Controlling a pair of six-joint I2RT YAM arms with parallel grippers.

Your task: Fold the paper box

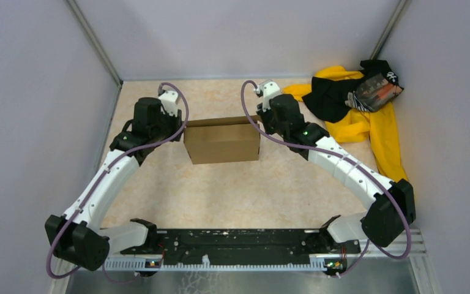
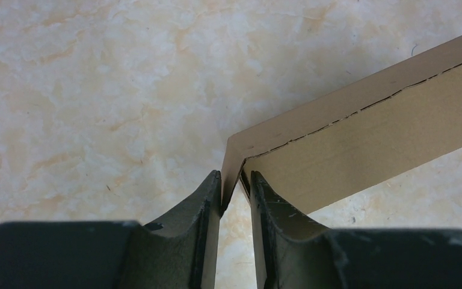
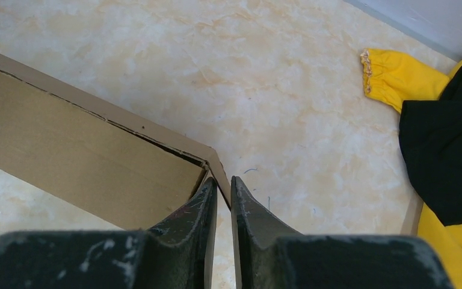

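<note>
The brown cardboard paper box [image 1: 223, 142] stands in the middle of the table with its walls raised, held between my two arms. My left gripper [image 1: 174, 125] is at its left end; in the left wrist view [image 2: 236, 183] the jaws are shut on the box's corner wall [image 2: 361, 126]. My right gripper [image 1: 268, 121] is at its right end; in the right wrist view [image 3: 224, 186] the jaws are shut on the box's right corner flap [image 3: 90, 144]. The fingertips are hidden under the wrists in the top view.
A yellow-and-black clothing pile [image 1: 361, 104] lies at the back right, close to my right arm, and shows at the right edge of the right wrist view [image 3: 439, 132]. Grey walls enclose the table on three sides. The arm bases stand on a black rail [image 1: 238, 248].
</note>
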